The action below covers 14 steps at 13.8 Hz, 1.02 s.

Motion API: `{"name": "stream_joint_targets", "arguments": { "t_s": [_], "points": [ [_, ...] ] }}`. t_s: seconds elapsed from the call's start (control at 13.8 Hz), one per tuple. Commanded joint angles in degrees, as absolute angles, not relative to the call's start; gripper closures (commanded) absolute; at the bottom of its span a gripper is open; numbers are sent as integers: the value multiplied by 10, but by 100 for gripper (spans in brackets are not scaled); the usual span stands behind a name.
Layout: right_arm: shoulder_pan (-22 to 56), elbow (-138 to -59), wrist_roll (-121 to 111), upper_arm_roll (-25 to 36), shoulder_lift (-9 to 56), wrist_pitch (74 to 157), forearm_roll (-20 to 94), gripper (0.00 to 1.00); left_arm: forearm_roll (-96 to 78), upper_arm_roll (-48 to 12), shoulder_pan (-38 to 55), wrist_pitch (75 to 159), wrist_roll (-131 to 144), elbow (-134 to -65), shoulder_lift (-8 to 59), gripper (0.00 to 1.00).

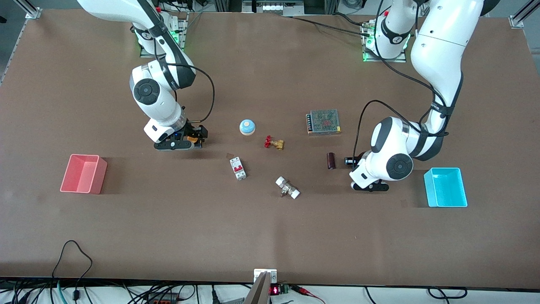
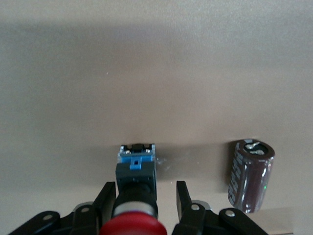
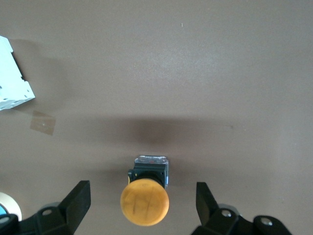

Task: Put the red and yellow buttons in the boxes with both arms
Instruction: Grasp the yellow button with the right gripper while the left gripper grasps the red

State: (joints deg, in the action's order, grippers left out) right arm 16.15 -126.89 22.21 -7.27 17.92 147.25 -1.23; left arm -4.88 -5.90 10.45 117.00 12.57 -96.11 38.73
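Observation:
The red button [image 2: 132, 223] lies on its side on the table, its black body [image 1: 348, 161] pointing toward the right arm's end. My left gripper [image 2: 145, 185] is down around it: one finger [image 2: 108, 196] rests against the body and the other [image 2: 182, 196] stands a small gap off. The yellow button [image 3: 145, 201] lies between the wide-open fingers of my right gripper [image 3: 142, 184], touching neither. In the front view that gripper [image 1: 200, 137] sits low over the yellow button [image 1: 192, 138]. The pink-red box [image 1: 98, 175] and the cyan box [image 1: 428, 190] stand at the table's two ends.
A dark cylinder [image 1: 331, 160] stands close beside the red button. A grey mesh-topped box [image 1: 323, 121], a blue dome [image 1: 247, 126], a brass valve [image 1: 273, 142], a white breaker [image 1: 238, 168] and a white-ended fitting [image 1: 287, 188] lie around the table's middle.

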Motion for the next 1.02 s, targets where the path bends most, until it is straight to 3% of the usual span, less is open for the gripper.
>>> {"name": "stream_joint_targets", "arguments": {
  "t_s": [0.0,0.29,0.58,0.95],
  "points": [
    [168,-1271,234,-69,186,1490,-24,21,-59,-62,98,1171,127,-1006,348,64],
    [168,-1271,235,-68,197,1499,-47,48,-59,-62,98,1172,127,-1006,343,84],
    [167,-1269,232,-67,197,1498,-47,79,-59,-66,68,1149,123,-981,320,89],
    [165,-1264,223,-65,189,1494,-47,84,-57,-66,-24,1033,49,-919,302,89]
  ]
}}
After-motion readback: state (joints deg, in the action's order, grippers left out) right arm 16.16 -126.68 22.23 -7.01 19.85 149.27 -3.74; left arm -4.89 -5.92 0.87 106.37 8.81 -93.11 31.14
